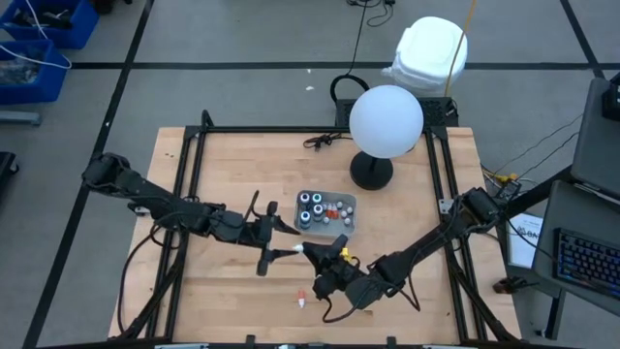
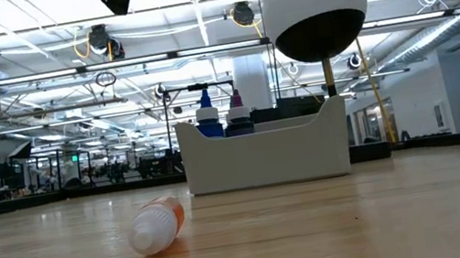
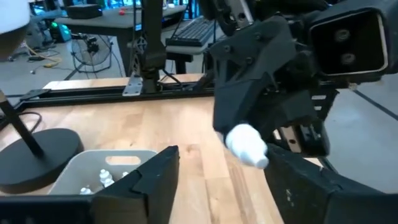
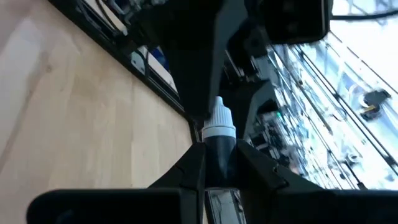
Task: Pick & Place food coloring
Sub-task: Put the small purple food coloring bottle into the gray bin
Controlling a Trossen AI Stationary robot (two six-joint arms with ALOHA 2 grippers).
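Observation:
My right gripper hangs over the table's near middle, shut on a dark food coloring dropper bottle. The bottle's white cap points toward my left gripper. That gripper is open, with a finger on either side of the cap, which is close to one finger. An orange dropper bottle lies on its side on the wood near the front edge, also seen in the low view. More food coloring stands in the tray behind both grippers. My right gripper pinches the bottle's dark body between its two fingers, just below the white cap. The fingers come in roughly level from the table's right, and the bottle lies along them. The cap sticks out past the fingertips. The bottle is lifted clear of the table.
A lamp with a white globe and a black round base stands behind the tray. Black frame rails run along the table's left, right and far sides. Bare wood lies left of and in front of the grippers.

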